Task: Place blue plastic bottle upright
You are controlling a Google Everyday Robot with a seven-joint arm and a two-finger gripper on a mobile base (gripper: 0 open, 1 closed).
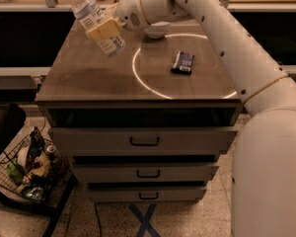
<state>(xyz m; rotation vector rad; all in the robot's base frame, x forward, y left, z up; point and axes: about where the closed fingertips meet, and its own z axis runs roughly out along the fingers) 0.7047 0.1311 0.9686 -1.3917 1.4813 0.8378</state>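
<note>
Yellow-padded tool [104, 29] of mine is clamped across the middle of the blue plastic bottle [84, 7], in the air over the table's [89, 78] far-left corner. Bottle tilted: white cap up-left, base down-right. White bowl [158, 29] beside my wrist; dark packet [182, 62] well apart.

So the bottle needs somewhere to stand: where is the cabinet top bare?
The gripper holds the blue plastic bottle tilted over the back left of the cabinet top. The whole left half beneath it, down to the front edge, is bare. So is the front strip ahead of the dark packet. Crowded: the back middle, with the white bowl.
</note>
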